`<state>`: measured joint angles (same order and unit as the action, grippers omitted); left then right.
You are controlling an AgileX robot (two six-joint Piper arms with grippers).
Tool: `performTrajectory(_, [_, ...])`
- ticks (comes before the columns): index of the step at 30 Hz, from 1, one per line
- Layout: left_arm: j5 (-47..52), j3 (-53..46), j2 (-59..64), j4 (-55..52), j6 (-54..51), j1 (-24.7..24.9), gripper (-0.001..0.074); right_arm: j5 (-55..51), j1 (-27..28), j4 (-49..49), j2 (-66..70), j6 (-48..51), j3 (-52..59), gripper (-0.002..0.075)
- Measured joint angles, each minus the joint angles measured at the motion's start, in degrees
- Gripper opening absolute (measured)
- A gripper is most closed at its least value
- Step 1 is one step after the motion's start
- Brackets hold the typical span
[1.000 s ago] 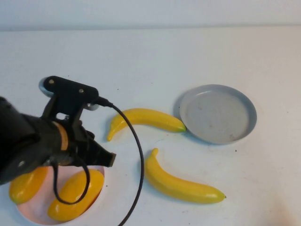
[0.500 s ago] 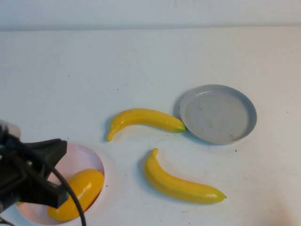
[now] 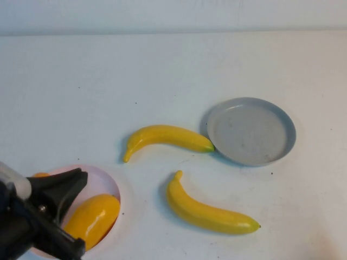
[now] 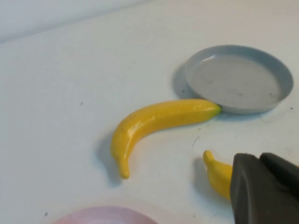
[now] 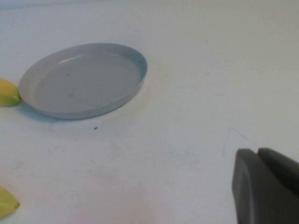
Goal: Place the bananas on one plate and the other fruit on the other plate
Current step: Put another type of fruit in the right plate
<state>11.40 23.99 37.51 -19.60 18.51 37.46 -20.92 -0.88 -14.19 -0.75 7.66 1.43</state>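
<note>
— Bananas (image 3: 167, 137) (image 3: 209, 210)?
— Both on the table beside the grey plate (image 3: 251, 131), one tip touching its rim.
— Grippers?
— Left gripper (image 3: 51, 219) shut over the pink plate (image 3: 105, 181), above a mango (image 3: 91, 219); right gripper (image 5: 266, 186) near the grey plate.

Left gripper (image 3: 57, 216) raised at the near left corner, jaws shut; right gripper (image 5: 266, 186) barely in view.

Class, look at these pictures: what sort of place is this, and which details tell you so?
Probably a robot test bench, not a kitchen: a bare white table, toy bananas beside a grey plate, mango-like fruit on a pink plate, the left claw above it. The right claw hangs over bare table.
</note>
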Motion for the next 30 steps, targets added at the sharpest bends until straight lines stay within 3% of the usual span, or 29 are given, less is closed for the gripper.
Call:
performTrajectory(5, [-9.87, -8.50, -8.28, 8.45, -9.25, -4.70, -0.0003, 0.00, 0.00, 0.00, 0.00, 0.00, 0.00, -0.0017])
performTrajectory(10, [-11.40, -14.71, -23.89, 15.20, -16.52, -16.96, -0.0004, 0.00, 0.00, 0.00, 0.00, 0.00, 0.00, -0.0017])
performTrajectory(14, [-12.12, -18.00, -34.59, 16.74, -17.20, -27.83, -0.0004, 0.00, 0.00, 0.00, 0.00, 0.00, 0.00, -0.0017])
performTrajectory(17, [-12.38, -20.96, -37.83, 18.44, -17.20, -33.33, -0.0004, 0.00, 0.00, 0.00, 0.00, 0.00, 0.00, -0.0017])
performTrajectory(22, [-10.73, -24.96, -38.08, 19.01, -16.29, -34.15, -0.0004, 0.00, 0.00, 0.00, 0.00, 0.00, 0.00, -0.0017])
performTrajectory(30, [2.87, -25.47, -38.21, 18.27, -15.23, -30.00, -0.0004, -0.11, 0.00, 0.00, 0.00, 0.00, 0.00, -0.0017])
